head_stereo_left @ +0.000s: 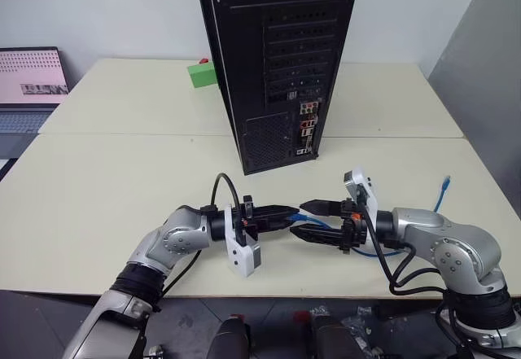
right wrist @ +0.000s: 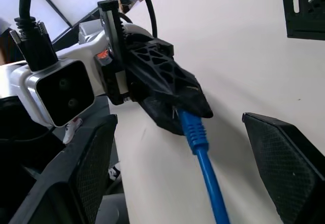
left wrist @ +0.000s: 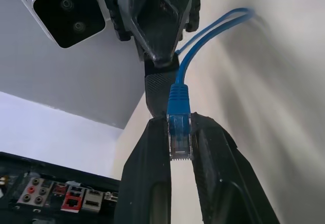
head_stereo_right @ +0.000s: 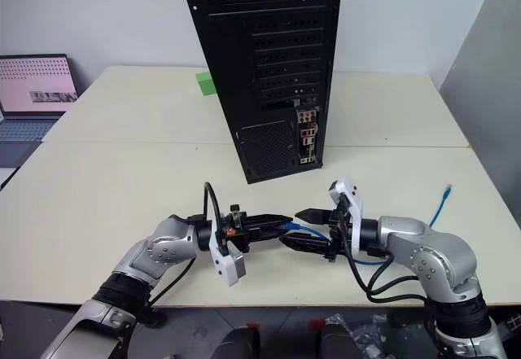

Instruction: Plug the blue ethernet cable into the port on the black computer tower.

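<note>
One blue ethernet cable (head_stereo_right: 370,255): the near plug (left wrist: 179,135) is pinched between the left gripper's (head_stereo_right: 281,220) two clenched fingers, above the table (head_stereo_left: 106,180). Right gripper (head_stereo_right: 299,229) faces it, its two fingers spread, grasping nothing. One black computer tower (head_stereo_left: 273,58) stands beyond; second plug (head_stereo_left: 444,184) lies on the table at right.

I see bright, even light on the pale tabletop (head_stereo_left: 122,188), with only soft shadows under my arms. The tower (head_stereo_left: 277,58) face stays dark. In my wrist views, the cable (left wrist: 179,127) is sharp near the hand, blurred beyond.
</note>
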Controlling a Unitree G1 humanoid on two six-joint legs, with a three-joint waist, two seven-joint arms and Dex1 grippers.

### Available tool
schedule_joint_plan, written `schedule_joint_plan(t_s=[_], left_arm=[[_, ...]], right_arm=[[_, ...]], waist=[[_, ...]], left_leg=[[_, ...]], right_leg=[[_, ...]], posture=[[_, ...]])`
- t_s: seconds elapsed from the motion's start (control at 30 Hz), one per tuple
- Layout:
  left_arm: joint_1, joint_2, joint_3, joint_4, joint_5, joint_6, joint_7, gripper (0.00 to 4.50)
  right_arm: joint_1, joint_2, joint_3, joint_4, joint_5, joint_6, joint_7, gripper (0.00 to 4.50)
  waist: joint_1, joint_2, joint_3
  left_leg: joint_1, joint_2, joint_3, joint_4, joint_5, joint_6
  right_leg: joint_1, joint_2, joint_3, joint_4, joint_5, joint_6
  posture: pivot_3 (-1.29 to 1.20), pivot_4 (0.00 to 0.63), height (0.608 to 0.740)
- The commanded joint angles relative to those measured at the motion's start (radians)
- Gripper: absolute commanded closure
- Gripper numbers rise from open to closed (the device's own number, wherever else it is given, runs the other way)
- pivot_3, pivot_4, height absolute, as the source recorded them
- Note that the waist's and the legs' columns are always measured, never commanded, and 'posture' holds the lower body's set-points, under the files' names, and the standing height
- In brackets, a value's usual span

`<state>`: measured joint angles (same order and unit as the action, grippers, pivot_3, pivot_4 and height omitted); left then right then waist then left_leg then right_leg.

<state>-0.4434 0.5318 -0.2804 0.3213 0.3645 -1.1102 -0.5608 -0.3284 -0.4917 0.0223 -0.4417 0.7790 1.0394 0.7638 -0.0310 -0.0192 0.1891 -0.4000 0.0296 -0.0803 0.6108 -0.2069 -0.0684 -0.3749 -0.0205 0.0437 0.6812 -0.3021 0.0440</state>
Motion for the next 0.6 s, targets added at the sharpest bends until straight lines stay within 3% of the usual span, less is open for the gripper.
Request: schedule_joint_plan(t_s=[0.03,0.27,0.53,0.6], left_arm=[[-0.017,0.008,0.006,-0.015,0.014,-0.016,0.04,4.21],[-0.016,0.016,-0.002,-0.02,0.025,-0.014,0.062,4.21],[-0.009,0.025,-0.001,-0.027,0.036,-0.017,0.082,4.21],[-0.009,0.027,-0.003,-0.027,0.041,-0.017,0.086,4.21]], right_arm=[[-0.015,0.007,-0.017,-0.014,0.038,0.001,-0.013,0.82],[-0.02,0.009,-0.015,-0.008,0.054,-0.005,-0.032,2.33],[-0.035,0.008,-0.015,0.009,0.064,-0.006,-0.04,4.39],[-0.041,0.008,-0.016,0.015,0.068,-0.002,-0.039,4.48]], waist=[[0.0,0.0,0.0],[0.0,0.0,0.0],[0.0,0.0,0.0],[0.0,0.0,0.0]], left_leg=[[0.0,0.0,0.0,0.0,0.0,0.0],[0.0,0.0,0.0,0.0,0.0,0.0],[0.0,0.0,0.0,0.0,0.0,0.0],[0.0,0.0,0.0,0.0,0.0,0.0]], right_leg=[[0.0,0.0,0.0,0.0,0.0,0.0],[0.0,0.0,0.0,0.0,0.0,0.0],[0.0,0.0,0.0,0.0,0.0,0.0],[0.0,0.0,0.0,0.0,0.0,0.0]], posture=[[0.0,0.15,0.74],[0.0,0.15,0.74],[0.0,0.15,0.74],[0.0,0.15,0.74]])
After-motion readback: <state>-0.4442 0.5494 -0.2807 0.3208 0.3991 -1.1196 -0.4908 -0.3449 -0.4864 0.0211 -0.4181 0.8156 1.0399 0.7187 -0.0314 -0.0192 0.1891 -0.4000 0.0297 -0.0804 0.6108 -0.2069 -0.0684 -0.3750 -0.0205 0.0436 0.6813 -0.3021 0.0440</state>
